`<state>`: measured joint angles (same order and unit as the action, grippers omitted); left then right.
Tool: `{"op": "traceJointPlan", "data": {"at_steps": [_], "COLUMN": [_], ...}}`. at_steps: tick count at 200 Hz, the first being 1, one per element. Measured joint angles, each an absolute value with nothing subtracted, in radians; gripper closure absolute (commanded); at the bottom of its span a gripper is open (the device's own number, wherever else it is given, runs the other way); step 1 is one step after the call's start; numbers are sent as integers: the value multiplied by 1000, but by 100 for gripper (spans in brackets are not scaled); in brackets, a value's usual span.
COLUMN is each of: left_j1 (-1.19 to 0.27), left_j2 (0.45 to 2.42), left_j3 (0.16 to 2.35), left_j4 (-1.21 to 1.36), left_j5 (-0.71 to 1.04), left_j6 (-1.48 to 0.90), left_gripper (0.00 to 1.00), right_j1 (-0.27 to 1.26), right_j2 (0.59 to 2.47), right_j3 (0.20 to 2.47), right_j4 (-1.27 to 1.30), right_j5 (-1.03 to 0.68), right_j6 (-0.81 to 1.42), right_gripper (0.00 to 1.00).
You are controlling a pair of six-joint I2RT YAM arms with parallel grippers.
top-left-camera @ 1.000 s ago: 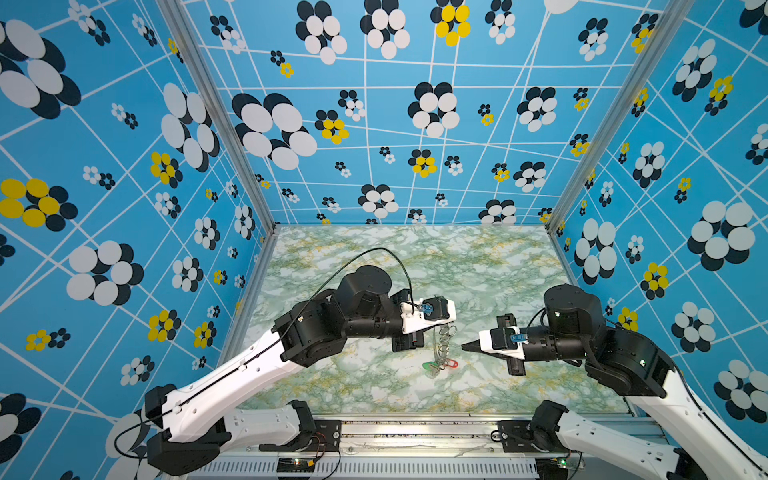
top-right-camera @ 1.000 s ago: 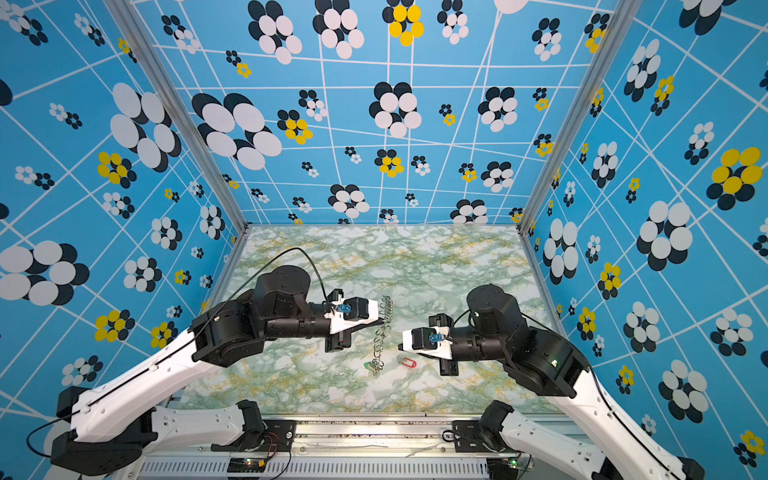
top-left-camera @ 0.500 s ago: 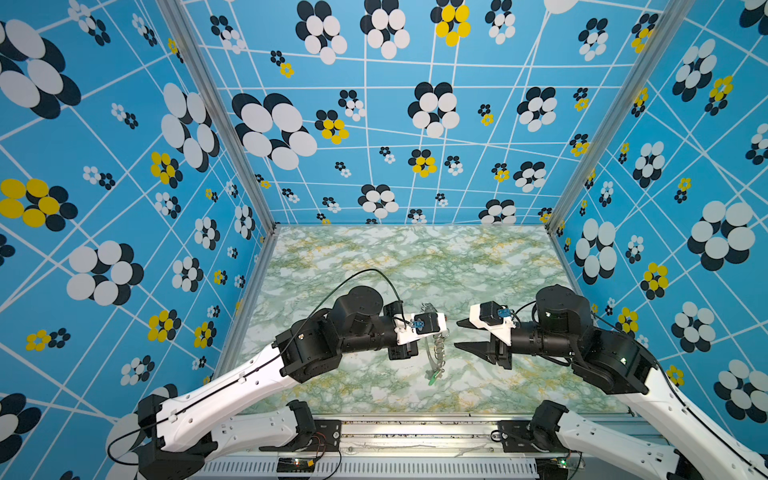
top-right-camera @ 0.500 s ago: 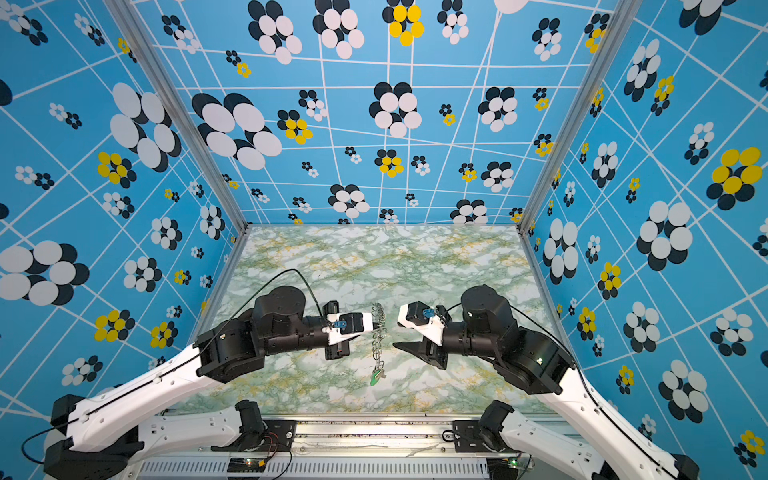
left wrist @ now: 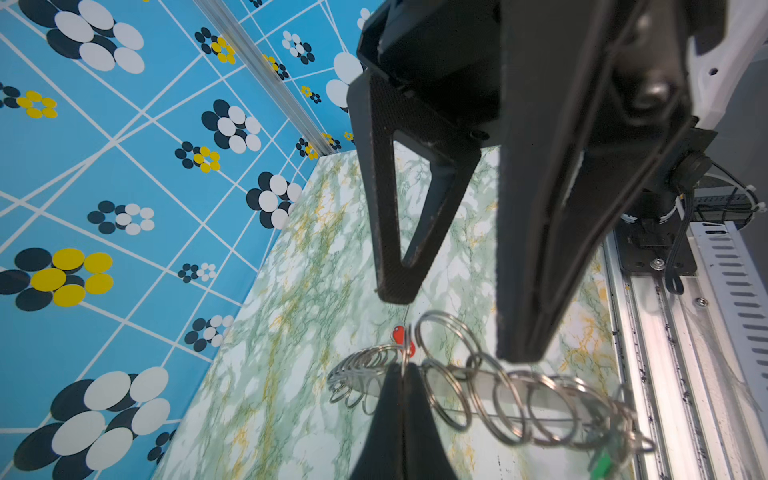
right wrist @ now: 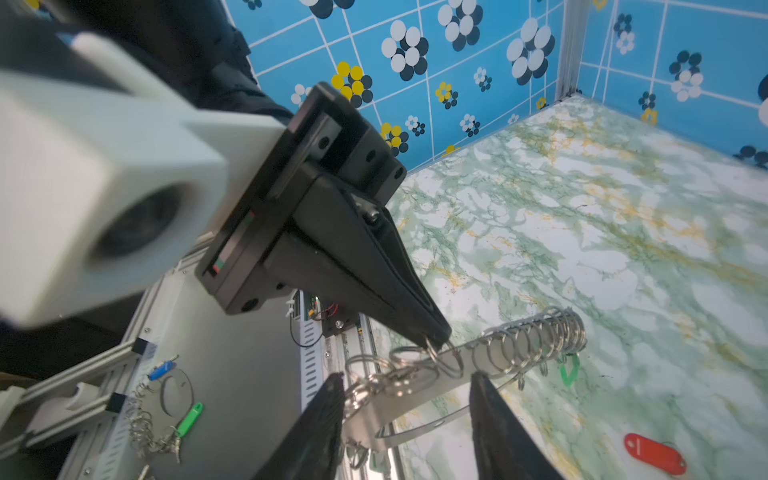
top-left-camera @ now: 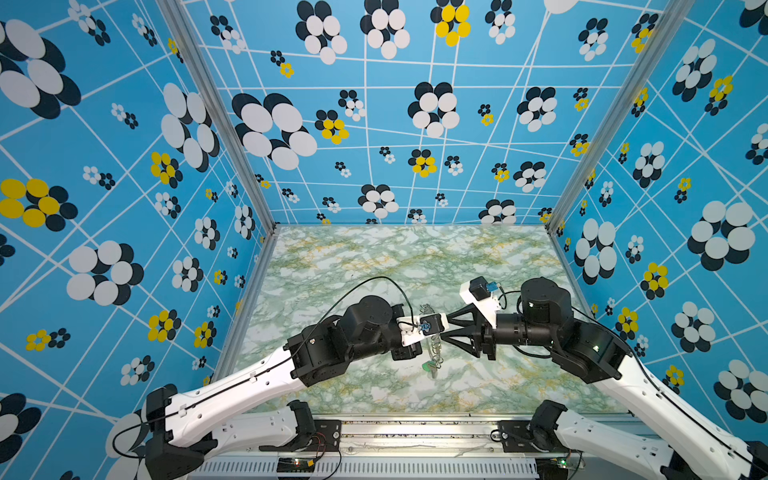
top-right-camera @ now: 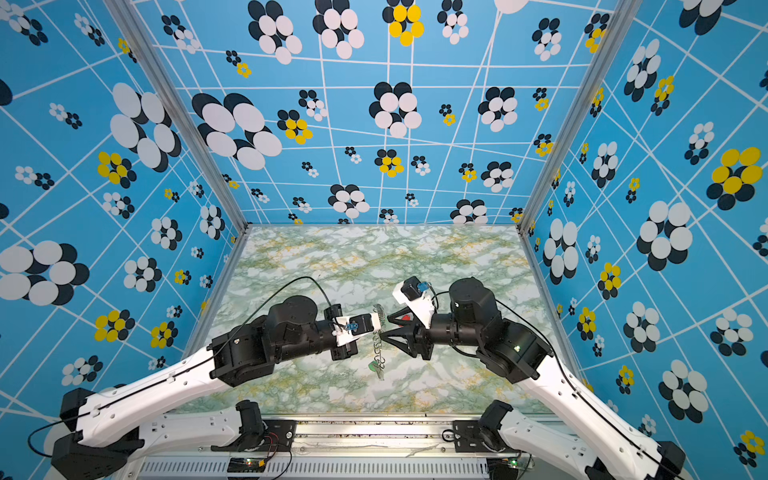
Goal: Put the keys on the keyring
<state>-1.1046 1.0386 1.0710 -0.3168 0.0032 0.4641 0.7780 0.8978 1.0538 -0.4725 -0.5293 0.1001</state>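
My left gripper (left wrist: pixel 403 368) is shut on one wire ring of the keyring (left wrist: pixel 515 399) and holds it off the table; in both top views the keyring (top-right-camera: pixel 377 351) hangs roughly upright. A green-tagged key (top-left-camera: pixel 428 366) dangles from its lower end. My right gripper (right wrist: pixel 407 386) is open, its fingers (right wrist: pixel 332 407) straddling the grey plate (right wrist: pixel 419 395) without closing on it. In the top views the right gripper (top-right-camera: pixel 385 328) meets the left gripper (top-right-camera: pixel 376 331) tip to tip. The red-tagged key (right wrist: pixel 654 453) lies loose on the marble table (right wrist: pixel 623 249).
Blue flowered walls (top-left-camera: pixel 124 208) enclose the table on three sides. A metal rail (top-left-camera: pixel 374 440) runs along the front edge. Beyond the rail, on a grey surface, lies another bunch of rings with a green tag (right wrist: pixel 189 415) and a blue tag (right wrist: pixel 162 370).
My right gripper has opened and moved left until its fingers sit around the keyring. The left gripper, still shut on a ring, has shifted slightly toward the front.
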Motion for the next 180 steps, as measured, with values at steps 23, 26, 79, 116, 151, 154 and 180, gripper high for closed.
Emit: {"op": "traceJointPlan", "data": {"at_steps": [23,26,79,116,151,154,180], "left_j1": [-1114,-1114,-1120,-1120,-1120,-1120,-1120], "left_j2": [1047,1047,1047,1044,1041,1039,1026], "left_j3": [1062,1060,1048,1048,1048,1048,1047], "left_j4": [-305,-303,-292,-290,-281,-281,-270], "left_j5": [-28,-33,-59,-77,-100,-100,-97], "left_j6": [464,464,465,466,466,466,464], "left_gripper": [100,100,100,100,100,100,100], "right_j1": [775,776,773,774,773,774,773], "right_j2": [916,916,917,908,905,905,905], "right_j3": [1054,1054,1053,1020,1007,1007,1007], "right_j4": [-467,-467,-467,-465,-521,-529,-596], "right_j5": [-513,-510,-466,-485,-503,-504,-499], "right_j6": [204,217,308,327,306,302,255], "right_gripper": [57,58,90,100,100,100,90]}}
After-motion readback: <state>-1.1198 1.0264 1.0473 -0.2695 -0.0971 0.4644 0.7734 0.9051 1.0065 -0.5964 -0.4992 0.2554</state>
